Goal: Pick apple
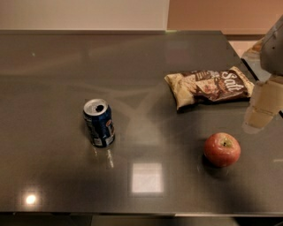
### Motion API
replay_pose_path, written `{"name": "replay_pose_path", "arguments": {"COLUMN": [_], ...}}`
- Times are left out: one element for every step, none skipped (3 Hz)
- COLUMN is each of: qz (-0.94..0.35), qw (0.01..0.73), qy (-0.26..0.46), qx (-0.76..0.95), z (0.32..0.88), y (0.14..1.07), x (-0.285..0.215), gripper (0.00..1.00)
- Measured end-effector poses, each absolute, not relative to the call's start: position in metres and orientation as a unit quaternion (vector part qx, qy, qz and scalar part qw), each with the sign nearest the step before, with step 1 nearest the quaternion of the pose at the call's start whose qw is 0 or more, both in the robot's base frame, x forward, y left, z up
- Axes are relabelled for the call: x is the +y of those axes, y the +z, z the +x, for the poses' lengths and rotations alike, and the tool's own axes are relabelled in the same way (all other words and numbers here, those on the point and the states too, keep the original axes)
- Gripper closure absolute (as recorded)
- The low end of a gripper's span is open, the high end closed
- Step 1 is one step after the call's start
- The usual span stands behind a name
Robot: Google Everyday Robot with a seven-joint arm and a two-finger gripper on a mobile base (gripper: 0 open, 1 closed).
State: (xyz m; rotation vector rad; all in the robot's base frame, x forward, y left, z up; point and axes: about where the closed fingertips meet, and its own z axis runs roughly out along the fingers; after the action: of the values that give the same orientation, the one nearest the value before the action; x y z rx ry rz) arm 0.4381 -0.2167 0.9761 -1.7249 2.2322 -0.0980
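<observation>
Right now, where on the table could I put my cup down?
Biggest bare patch: the left side of the table, left of the blue can. Also free: the middle, between can, chip bag and apple. Crowded on the right, where the gripper hangs beside the bag, near the apple.

A dark grey, glossy surface fills nearly the whole view, its far edge running straight across the top. Behind it stands a pale cream wall on the left, meeting a warmer tan panel on the right at a vertical seam. The sheen throws back the lights: a bright square reflection near the front edge and a small round glare at the lower left. The end effector hangs at the right edge, over the surface.
</observation>
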Motion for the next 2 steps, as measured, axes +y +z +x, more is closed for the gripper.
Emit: {"name": "replay_pose_path", "arguments": {"qz": [-0.603,-0.603], "qw": [0.159,0.159], "qy": [-0.034,-0.034], "qx": [0.781,0.781], "z": [0.4381,0.4381], "y": [0.9761,0.9761], "x": [-0.2167,-0.2167], "gripper": [0.00,0.00]}}
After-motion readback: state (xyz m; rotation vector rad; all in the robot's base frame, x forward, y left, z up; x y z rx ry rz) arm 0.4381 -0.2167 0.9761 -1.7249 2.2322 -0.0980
